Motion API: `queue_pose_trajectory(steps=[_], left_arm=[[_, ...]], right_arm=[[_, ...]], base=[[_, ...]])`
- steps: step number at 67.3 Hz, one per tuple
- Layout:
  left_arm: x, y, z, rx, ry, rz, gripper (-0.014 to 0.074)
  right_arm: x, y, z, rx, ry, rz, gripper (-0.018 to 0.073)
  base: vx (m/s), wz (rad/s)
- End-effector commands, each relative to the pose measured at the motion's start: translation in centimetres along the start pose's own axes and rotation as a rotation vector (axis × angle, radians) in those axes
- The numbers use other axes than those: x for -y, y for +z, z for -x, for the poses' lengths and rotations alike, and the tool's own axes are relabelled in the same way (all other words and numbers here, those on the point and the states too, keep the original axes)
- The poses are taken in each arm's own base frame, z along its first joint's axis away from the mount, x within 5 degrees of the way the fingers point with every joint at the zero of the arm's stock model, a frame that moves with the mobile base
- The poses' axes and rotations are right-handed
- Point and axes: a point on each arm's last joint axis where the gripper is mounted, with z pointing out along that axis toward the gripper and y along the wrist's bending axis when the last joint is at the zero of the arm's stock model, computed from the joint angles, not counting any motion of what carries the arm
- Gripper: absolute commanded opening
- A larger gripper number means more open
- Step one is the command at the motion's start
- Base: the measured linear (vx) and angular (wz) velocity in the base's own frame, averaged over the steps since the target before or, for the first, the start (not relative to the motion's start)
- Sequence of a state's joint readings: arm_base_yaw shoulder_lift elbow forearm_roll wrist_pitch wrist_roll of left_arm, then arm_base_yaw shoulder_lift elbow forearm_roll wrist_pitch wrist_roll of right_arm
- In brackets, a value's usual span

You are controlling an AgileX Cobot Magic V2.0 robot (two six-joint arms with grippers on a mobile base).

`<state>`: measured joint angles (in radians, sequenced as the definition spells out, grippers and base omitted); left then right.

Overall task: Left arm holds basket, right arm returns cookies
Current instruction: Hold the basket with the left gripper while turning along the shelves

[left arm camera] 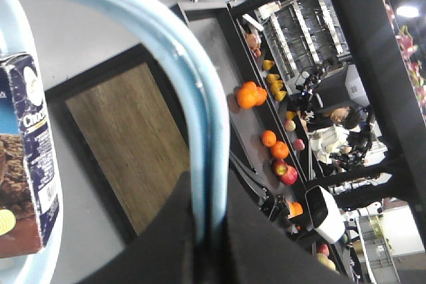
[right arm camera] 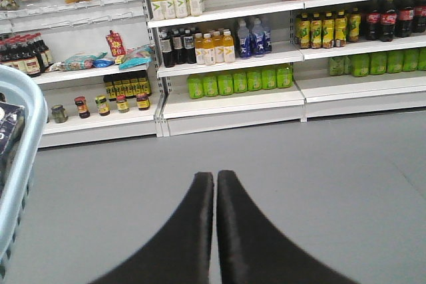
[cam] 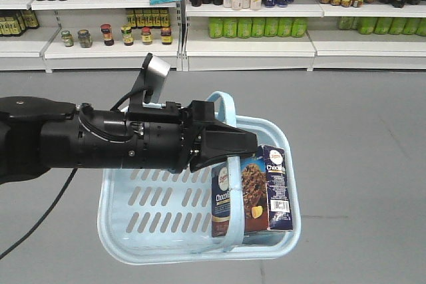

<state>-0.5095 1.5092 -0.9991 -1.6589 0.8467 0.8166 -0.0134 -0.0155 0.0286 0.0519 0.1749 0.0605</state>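
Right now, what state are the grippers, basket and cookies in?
Left gripper: shut on the handle.
Right gripper: shut, empty, apart from the basket.
Basket: hanging by its handle from the left gripper.
Cookies: inside the basket, standing at one end, not gripped.

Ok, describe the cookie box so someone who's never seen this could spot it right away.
Find the light blue basket hanging from the black left hand in front of the store shelves. Standing at its right end is the box: dark navy and brown, pictured cookies, white barcode, the only item visible inside.
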Motion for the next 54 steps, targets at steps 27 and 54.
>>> queue_pose_trajectory(steps=[27, 54], left_arm=[[3.22, -0.89, 0.89, 0.064, 0.001, -0.139, -0.0006], [3.22, -0.89, 0.89, 0.064, 0.001, -0.139, -0.0006]], right_arm=[[-0.03, -0.05, 0.59, 0.075, -0.008, 0.005, -0.0003], [-0.03, -0.05, 0.59, 0.075, -0.008, 0.005, -0.0003]], base=[[0.51, 0.00], [0.52, 0.05]])
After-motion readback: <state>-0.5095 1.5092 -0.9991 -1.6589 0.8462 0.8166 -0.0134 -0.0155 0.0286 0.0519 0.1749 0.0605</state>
